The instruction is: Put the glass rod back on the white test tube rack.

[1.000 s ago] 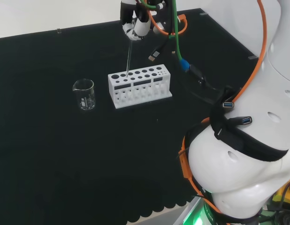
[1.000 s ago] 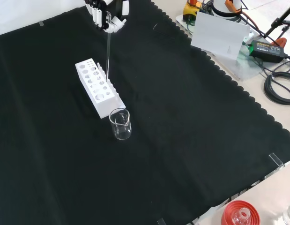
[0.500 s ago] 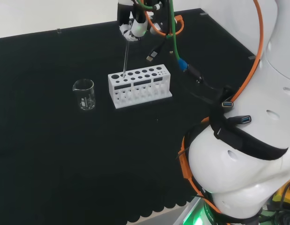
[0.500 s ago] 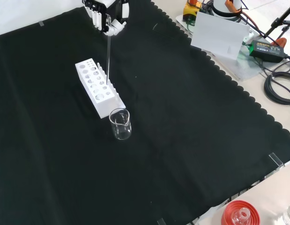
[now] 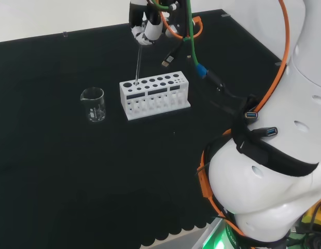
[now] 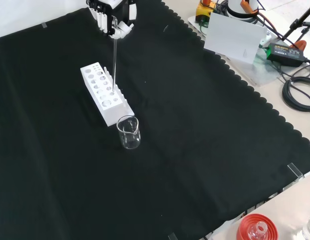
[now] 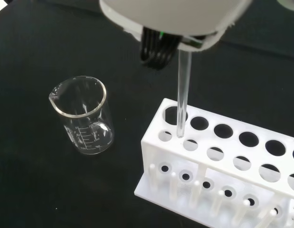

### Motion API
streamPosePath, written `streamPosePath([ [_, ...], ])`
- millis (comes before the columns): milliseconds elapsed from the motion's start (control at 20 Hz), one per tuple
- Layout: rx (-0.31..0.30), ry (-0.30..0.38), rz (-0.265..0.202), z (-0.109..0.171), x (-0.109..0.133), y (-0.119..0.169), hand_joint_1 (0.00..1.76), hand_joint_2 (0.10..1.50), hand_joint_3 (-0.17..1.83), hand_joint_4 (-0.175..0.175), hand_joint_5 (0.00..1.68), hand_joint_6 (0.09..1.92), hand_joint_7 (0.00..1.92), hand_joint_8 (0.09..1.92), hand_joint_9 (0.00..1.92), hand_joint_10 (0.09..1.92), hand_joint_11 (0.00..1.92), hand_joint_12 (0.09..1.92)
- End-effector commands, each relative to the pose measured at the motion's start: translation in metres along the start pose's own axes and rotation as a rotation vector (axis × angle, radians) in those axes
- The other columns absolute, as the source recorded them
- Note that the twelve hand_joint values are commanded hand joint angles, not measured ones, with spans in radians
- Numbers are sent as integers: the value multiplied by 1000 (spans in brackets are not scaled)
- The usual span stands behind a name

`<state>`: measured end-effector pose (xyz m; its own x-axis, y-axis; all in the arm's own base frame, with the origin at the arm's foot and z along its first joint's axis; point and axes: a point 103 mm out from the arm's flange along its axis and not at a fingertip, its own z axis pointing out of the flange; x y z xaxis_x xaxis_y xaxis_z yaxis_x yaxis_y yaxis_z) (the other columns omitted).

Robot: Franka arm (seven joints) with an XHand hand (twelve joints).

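Pinching the glass rod (image 5: 138, 65) by its upper end, our hand (image 5: 144, 28) hangs above the white test tube rack (image 5: 154, 95). We see the rod upright, its lower tip at the rack's hole-studded top near the end beside the beaker (image 5: 93, 104).

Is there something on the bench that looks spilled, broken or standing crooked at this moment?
Nothing stands out. The white test tube rack stands flat on the black cloth, and the beaker beside it is upright and looks empty. The hand holds the glass rod nearly upright, its lower tip at the rack's top plate near the end closest to the beaker.
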<state>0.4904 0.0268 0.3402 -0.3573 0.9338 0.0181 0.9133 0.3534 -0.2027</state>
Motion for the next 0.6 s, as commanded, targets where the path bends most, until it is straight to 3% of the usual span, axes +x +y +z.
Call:
streamPosePath([
  [50,-2,7,0,-5,-4,0,1314,590,853,-175,1172,901,1230,895,1735,543,1612,726],
  [350,9,8,-2,-2,-8,4,1314,590,852,-175,1172,901,1230,895,1735,543,1612,726],
  [600,-20,42,13,4,-10,3,1314,590,852,-175,1172,901,1230,895,1735,542,1612,726],
])
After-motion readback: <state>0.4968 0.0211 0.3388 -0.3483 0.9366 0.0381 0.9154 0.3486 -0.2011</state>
